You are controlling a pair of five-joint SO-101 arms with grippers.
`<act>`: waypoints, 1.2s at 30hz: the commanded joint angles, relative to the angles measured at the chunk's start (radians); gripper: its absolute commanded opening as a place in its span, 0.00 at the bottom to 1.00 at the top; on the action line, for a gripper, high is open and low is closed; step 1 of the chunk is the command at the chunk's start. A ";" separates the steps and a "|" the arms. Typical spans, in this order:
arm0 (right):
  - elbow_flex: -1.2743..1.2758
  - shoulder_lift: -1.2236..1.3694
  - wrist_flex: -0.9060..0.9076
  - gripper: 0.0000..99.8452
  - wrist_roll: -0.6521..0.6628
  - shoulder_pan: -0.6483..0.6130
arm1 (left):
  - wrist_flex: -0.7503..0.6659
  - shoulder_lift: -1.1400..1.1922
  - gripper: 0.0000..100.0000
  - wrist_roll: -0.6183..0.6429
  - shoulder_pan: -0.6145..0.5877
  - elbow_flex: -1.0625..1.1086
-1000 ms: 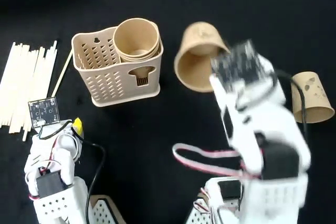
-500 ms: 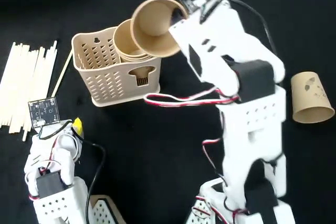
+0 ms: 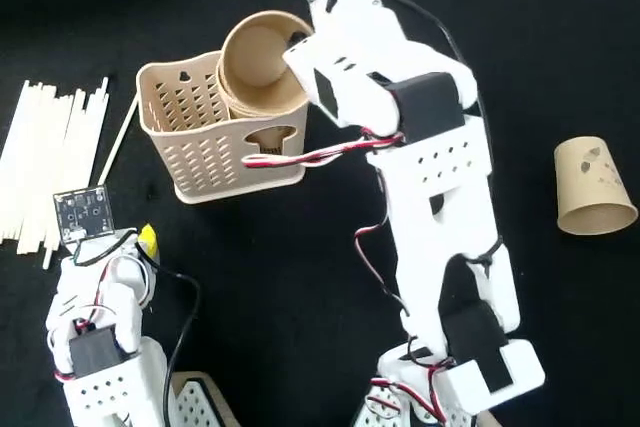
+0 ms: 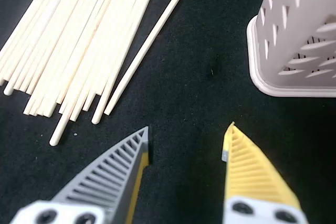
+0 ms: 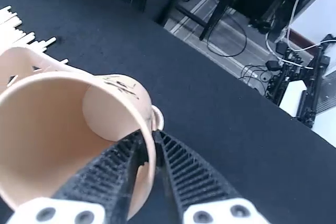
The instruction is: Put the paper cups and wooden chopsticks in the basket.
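The right end effector [image 5: 152, 134] grips a paper cup [image 3: 262, 59] by its rim, tilted directly over the basket [image 3: 200, 152]. The left end effector [image 4: 189, 128] rests open near the chopsticks [image 4: 94, 40].

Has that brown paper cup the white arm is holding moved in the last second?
Yes. The brown paper cup in the right gripper went from beside the beige perforated plastic basket to over its open top.
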 commanded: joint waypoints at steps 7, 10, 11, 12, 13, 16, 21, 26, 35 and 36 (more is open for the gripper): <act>-0.039 0.002 0.064 0.02 -0.011 -0.035 | -0.015 -0.005 0.23 -0.005 0.008 -0.002; -0.038 0.013 0.077 0.05 -0.011 -0.046 | -0.015 -0.005 0.23 -0.005 0.010 -0.002; -0.038 0.019 0.075 0.09 -0.011 -0.046 | -0.015 -0.005 0.23 -0.005 0.010 -0.002; -0.038 0.024 0.071 0.12 -0.011 -0.046 | -0.015 -0.005 0.23 -0.005 0.010 -0.002; -0.039 0.025 0.066 0.15 -0.011 -0.046 | -0.015 -0.005 0.23 -0.005 0.010 -0.002; -0.039 0.024 0.029 0.22 -0.008 -0.046 | -0.015 -0.005 0.23 -0.005 0.010 -0.002; -0.116 0.027 -0.005 0.20 -0.011 -0.046 | -0.015 -0.005 0.23 -0.005 0.010 -0.002; -0.254 0.028 -0.006 0.20 -0.028 -0.057 | -0.015 -0.005 0.23 -0.005 0.010 -0.002; -0.257 0.067 -0.025 0.20 -0.035 -0.063 | -0.015 -0.005 0.23 -0.005 0.010 -0.002; -0.260 0.068 -0.020 0.20 -0.038 -0.063 | -0.015 -0.005 0.23 -0.005 0.010 -0.002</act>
